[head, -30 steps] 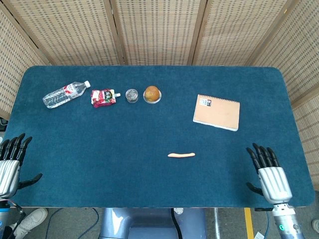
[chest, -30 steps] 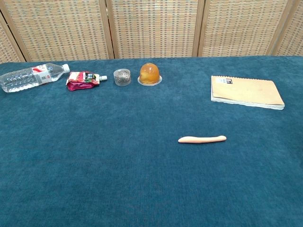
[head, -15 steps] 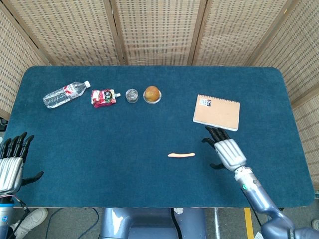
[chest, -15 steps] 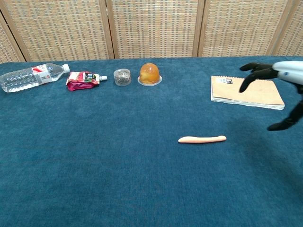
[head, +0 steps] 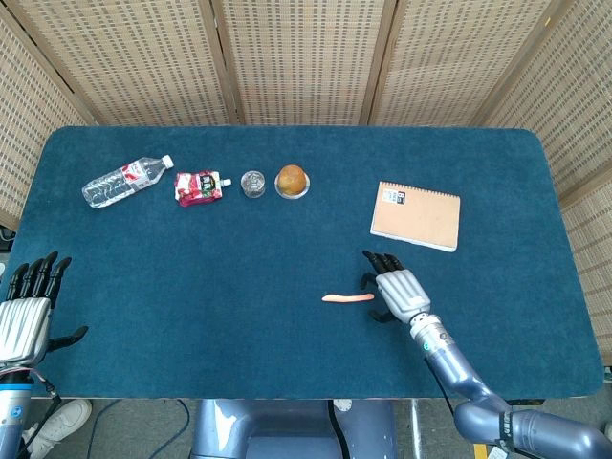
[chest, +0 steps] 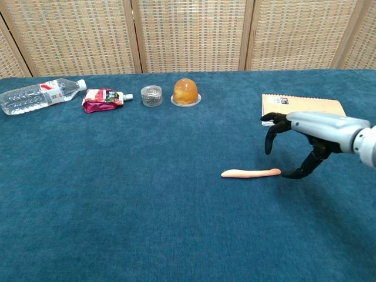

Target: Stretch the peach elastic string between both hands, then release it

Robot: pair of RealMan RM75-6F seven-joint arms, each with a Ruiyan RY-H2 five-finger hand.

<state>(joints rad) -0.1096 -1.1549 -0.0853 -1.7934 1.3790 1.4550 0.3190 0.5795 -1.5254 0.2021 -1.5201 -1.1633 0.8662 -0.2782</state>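
Moved since earlier: right hand (head: 399,291) swung in from near the table's front right corner, past the notebook's lower edge, to just beside the string's right end; left hand barely shifted; string and all else unmoved.
Right hand: over the blue table (head: 287,363), palm down, fingers spread and curved downward, holding nothing; in the chest view (chest: 296,136) fingertips hang above the string's right end, thumb reaching down to the cloth just right of that end; contact with the string not clear.
Left hand: at the front left corner (head: 27,311), over the table top, fingers straight and apart, thumb out to the side, empty; seen only from the head camera.
Peach elastic string: lying slack and nearly straight (head: 347,297) on the cloth, front centre-right, well apart from the left hand; right end (chest: 251,173) close to the right hand's thumb.
Notebook: tan cover, flat (head: 416,215), behind and to the right of the right hand.
Back row, left to right: water bottle (head: 125,180) on its side; red pouch (head: 198,186) beside it; small clear cup (head: 252,183); orange jelly cup (head: 293,180).
Backdrop: woven screen panels (head: 306,57) behind the table.
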